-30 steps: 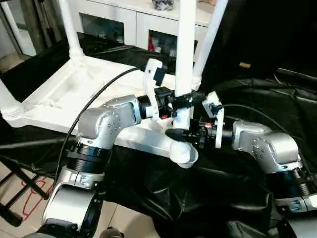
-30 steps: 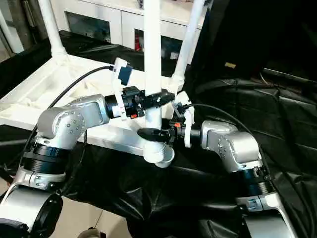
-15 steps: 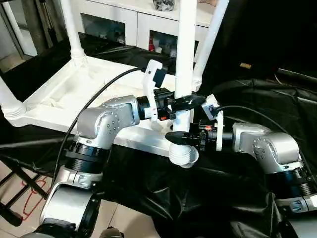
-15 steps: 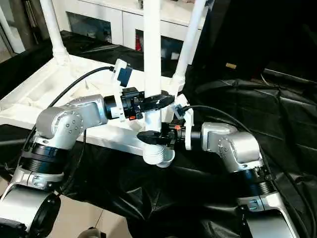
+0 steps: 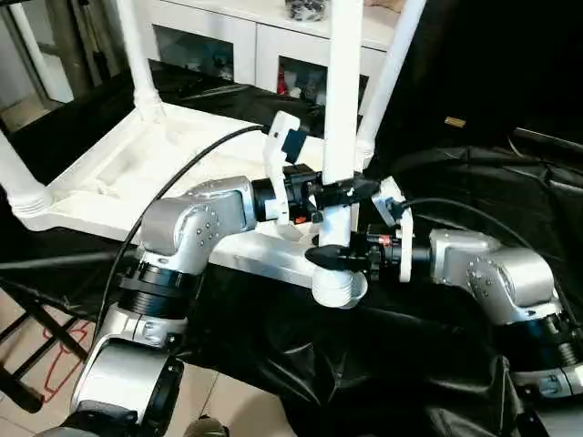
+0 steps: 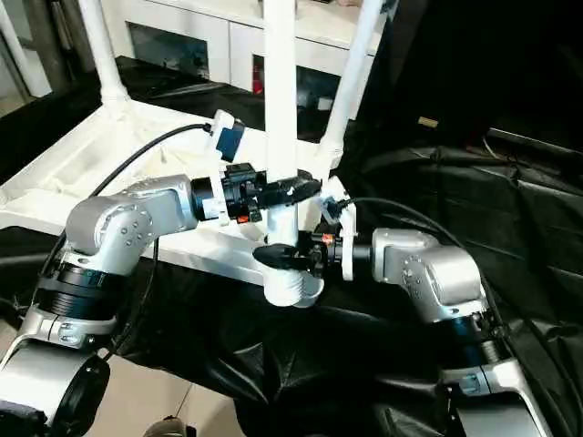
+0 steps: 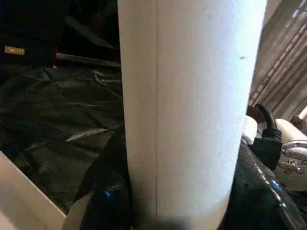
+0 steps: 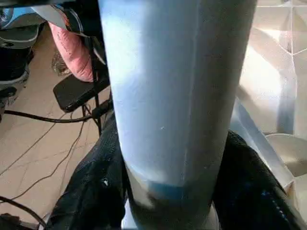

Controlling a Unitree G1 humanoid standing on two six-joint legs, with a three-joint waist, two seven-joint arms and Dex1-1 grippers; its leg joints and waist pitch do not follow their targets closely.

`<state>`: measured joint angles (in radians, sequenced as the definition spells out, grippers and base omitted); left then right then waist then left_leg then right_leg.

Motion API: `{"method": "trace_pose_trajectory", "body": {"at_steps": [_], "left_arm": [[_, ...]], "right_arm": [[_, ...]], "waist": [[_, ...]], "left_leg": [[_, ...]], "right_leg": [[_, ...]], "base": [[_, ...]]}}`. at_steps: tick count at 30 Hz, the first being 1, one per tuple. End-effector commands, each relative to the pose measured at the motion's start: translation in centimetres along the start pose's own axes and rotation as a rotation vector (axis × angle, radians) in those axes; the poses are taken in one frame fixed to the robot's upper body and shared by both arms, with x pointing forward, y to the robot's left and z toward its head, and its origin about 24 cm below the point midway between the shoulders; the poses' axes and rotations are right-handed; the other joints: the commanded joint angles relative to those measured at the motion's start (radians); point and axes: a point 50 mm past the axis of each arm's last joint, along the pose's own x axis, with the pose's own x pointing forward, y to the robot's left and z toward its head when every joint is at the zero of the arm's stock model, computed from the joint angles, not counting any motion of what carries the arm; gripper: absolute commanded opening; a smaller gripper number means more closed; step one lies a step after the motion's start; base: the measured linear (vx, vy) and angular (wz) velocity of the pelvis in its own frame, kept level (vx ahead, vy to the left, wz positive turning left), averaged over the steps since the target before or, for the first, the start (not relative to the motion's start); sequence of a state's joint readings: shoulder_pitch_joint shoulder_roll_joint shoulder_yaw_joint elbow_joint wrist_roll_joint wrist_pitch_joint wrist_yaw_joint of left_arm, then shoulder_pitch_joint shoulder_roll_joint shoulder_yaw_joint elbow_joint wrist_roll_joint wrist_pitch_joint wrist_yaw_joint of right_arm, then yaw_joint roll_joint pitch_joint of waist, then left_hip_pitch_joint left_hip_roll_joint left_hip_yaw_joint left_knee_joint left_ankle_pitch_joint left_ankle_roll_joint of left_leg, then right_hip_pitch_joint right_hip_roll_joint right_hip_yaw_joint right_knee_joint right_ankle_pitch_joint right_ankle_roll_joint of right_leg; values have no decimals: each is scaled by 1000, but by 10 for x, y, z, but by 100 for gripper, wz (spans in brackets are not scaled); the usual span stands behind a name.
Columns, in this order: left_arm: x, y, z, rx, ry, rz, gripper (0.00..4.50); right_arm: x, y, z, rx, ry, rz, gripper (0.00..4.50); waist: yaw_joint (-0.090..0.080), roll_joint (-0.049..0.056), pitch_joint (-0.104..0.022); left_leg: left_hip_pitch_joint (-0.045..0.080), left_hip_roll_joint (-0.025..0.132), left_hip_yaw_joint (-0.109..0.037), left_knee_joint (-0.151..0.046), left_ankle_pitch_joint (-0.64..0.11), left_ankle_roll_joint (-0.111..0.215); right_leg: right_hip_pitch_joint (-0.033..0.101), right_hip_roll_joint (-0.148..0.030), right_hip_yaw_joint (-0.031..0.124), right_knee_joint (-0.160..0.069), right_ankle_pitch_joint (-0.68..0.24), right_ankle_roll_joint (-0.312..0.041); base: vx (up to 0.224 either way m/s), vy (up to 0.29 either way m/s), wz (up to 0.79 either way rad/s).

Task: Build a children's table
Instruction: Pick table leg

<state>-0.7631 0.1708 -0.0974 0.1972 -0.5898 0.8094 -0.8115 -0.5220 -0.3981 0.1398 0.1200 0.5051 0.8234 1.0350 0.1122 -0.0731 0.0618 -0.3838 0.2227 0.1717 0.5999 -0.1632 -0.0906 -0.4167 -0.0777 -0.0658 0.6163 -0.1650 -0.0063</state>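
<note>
The white tabletop (image 5: 109,173) lies upside down on the black-draped work table, ribbed underside up. Three white tube legs stand in its other corner sockets: far left (image 5: 137,55), near left (image 5: 16,177) and far right (image 5: 392,73). A fourth leg (image 5: 343,91) is held upright at the near corner socket (image 5: 339,287), its threaded end outside it. My left gripper (image 5: 343,190) is shut on this leg a hand's width above the socket. Just above the socket rim, my right gripper (image 5: 335,258) is shut on the same leg. Both wrist views show the tube (image 7: 187,110) (image 8: 177,96) between black fingers (image 7: 108,191) (image 8: 91,191).
White cabinets (image 5: 228,36) stand behind the work table. Black sheeting (image 5: 474,182) covers the table to the right and hangs over its front edge. A dark folding frame (image 5: 36,337) stands on the floor at lower left. Cables run from both wrists.
The held leg is still outside the near socket. Both grippers have stayed on it, and the whole picture has shifted a little.
</note>
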Motion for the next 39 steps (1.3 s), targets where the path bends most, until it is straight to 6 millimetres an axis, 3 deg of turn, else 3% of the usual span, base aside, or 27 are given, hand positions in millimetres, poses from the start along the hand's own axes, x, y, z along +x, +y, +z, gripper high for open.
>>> {"method": "trace_pose_trajectory", "body": {"at_steps": [1, 3, 5, 22, 23, 28, 33, 34, 39], "left_arm": [[19, -26, 6, 76, 37, -164, 186], [19, -26, 6, 76, 38, -162, 186], [18, -25, 5, 79, 46, -162, 186], [19, -28, 4, 77, 62, -204, 186], [19, -28, 5, 67, 50, -204, 186], [19, -27, 5, 68, 49, -202, 186], [20, -27, 5, 90, 54, -190, 186], [20, -27, 4, 91, 60, -186, 242], [22, -25, 9, 75, -7, -171, 273]], "right_arm": [[-3, -8, -7, 9, 48, -86, 227], [-3, -9, -6, 12, 39, -91, 261], [-3, -11, -5, 4, 42, -103, 267], [-2, -8, -5, -2, 43, -63, 269], [-2, -8, -4, 6, 28, -66, 244], [-2, -9, -4, 9, 25, -67, 207], [-2, -9, -5, 7, 18, -72, 197], [-2, -9, -5, 7, 15, -75, 196], [-1, -10, -5, 5, -13, -92, 196]], "waist": [[0, 3, -79], [0, 2, -80], [0, -1, -80], [0, 3, -80], [0, 3, -80], [0, 4, -80], [0, 5, -81], [-1, 5, -80], [0, 4, -81]], "left_leg": [[17, 3, 9, -64, -143, -23], [17, 2, 9, -64, -140, -23], [16, 2, 10, -64, -140, -23], [16, 2, 9, -64, -139, -21], [17, 3, 9, -63, -142, -22], [18, 2, 9, -63, -142, -21], [17, 3, 9, -63, -144, -22], [17, 2, 9, -63, -147, -23], [16, 2, 9, -63, -140, -21]], "right_leg": [[64, -49, 36, -63, -178, -167], [64, -48, 36, -63, -175, -167], [64, -48, 35, -63, -177, -167], [64, -49, 35, -61, -173, -171], [64, -48, 35, -62, -174, -172], [64, -47, 35, -61, -164, -176], [65, -48, 35, -61, -162, -177], [64, -47, 35, -61, -163, -176], [66, -49, 35, -60, -156, -180]], "base": [[0, 0, 0], [0, 0, 0], [0, 0, 0], [0, 0, 0], [0, 0, 0], [0, 0, 0], [0, 0, 0], [0, 0, 0], [0, 0, 0]]}}
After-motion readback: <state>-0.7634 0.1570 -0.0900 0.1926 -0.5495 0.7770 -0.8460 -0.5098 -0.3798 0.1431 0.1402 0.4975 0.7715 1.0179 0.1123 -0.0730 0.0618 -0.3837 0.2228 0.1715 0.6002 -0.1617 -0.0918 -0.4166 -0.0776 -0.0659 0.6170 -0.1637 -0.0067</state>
